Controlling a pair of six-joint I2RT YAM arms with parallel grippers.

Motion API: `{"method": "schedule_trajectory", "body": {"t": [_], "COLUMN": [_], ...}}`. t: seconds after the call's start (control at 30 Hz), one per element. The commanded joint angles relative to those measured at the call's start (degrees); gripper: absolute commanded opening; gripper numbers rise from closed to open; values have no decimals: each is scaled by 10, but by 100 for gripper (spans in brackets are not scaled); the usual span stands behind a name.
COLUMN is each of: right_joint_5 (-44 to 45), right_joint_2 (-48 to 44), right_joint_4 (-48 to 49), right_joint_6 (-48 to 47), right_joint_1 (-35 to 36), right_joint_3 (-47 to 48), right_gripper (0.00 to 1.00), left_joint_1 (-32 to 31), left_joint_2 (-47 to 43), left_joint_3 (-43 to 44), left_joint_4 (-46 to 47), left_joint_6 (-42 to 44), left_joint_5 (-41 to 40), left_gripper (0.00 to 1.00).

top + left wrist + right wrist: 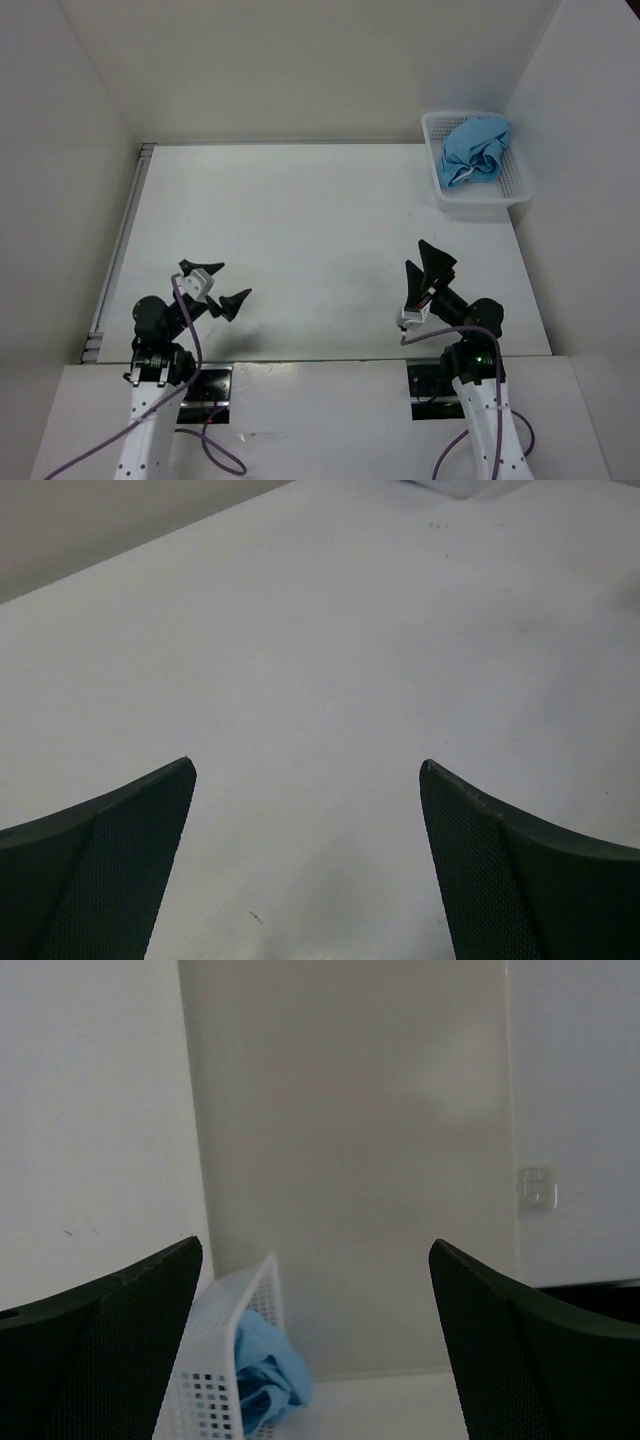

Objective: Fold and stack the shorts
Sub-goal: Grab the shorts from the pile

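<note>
Nothing done yet: shorts (474, 150) lie crumpled in basket (480, 196); left gripper (214, 286) and right gripper (425, 268) spread wide, empty; retrieval, folding, stacking remain.

A white table (300, 220) is enclosed on three sides by plain off-white walls: a back wall (300, 70), a left wall (60, 180) and a right wall (590, 150). A grey metal rail (118, 250) is seen along the table's left edge. Even, soft light is spread over the surface. A small pale fitting (535, 1189) is fixed to one wall.
</note>
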Motion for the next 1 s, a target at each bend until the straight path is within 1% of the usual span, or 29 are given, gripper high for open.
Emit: {"method": "schedule_trajectory", "body": {"t": [0.0, 0.03, 0.07, 0.1, 0.13, 0.17, 0.2, 0.23, 0.27, 0.3, 0.33, 0.37, 0.4, 0.43, 0.47, 0.5, 0.53, 0.6, 0.63, 0.7, 0.73, 0.8, 0.93, 0.97], "right_joint_5": [-2, 5, 26, 44, 70, 144, 193, 247, 304, 400, 421, 421, 412, 388, 372, 360, 365, 402, 438, 455, 465, 472, 455, 448], "right_joint_2": [65, 106, 214, 276, 339, 473, 541, 606, 671, 793, 850, 904, 955, 1045, 1084, 1143, 1157, 1184, 1216, 1245, 1266, 1280, 1293, 1299], "right_joint_4": [105, 105, 115, 124, 114, 101, 85, 60, 49, 32, -37, -84, -126, -195, -221, -233, -233, -220, -220, -228, -234, -234, -251, -256], "right_joint_6": [-60, -55, -3, 28, 65, 174, 240, 314, 390, 518, 570, 617, 663, 753, 789, 850, 870, 892, 920, 953, 964, 969, 983, 991], "right_joint_1": [3, 3, 8, 8, 8, 23, 28, 28, 28, 10, -7, -26, -66, -84, -110, -119, -124, -125, -125, -131, -131, -131, -131, -131], "right_joint_3": [70, 99, 166, 210, 261, 377, 441, 505, 631, 694, 758, 891, 949, 1053, 1097, 1126, 1147, 1154, 1169, 1179, 1179, 1179, 1130, 1120], "right_gripper": [98, 98, 98, 98, 98, 98, 98, 98, 98, 100, 100, 100, 100, 100, 100, 100, 97, 97, 97, 97, 97, 97, 96, 93], "left_joint_1": [-12, -19, -28, -36, -45, -61, -69, -74, -74, -82, -90, -97, -116, -124, -130, -136, -136, -142, -148, -148, -148, -148, -161, -161], "left_joint_2": [141, 195, 253, 379, 445, 509, 628, 677, 720, 777, 795, 811, 838, 854, 886, 900, 912, 941, 950, 978, 986, 1007, 1014, 1014], "left_joint_3": [76, 149, 197, 253, 315, 446, 508, 565, 615, 681, 700, 716, 729, 762, 783, 800, 814, 840, 849, 880, 890, 917, 917, 917], "left_joint_4": [128, 102, 80, 48, -22, -55, -85, -130, -151, -171, -171, -171, -159, -159, -188, -195, -195, -203, -209, -231, -237, -252, -263, -263], "left_joint_6": [4, 4, 4, 4, 4, 4, 4, 4, 4, 4, 4, 4, 4, 4, 4, 4, 4, 4, 4, 4, 4, 4, 4, 4], "left_joint_5": [-99, -119, -153, -170, -188, -230, -251, -270, -286, -286, -286, -295, -339, -340, -323, -314, -314, -314, -307, -302, -302, -289, -282, -282], "left_gripper": [99, 99, 99, 99, 99, 99, 99, 99, 99, 99, 99, 99, 99, 99, 99, 99, 99, 99, 99, 99, 99, 99, 99, 99]}}
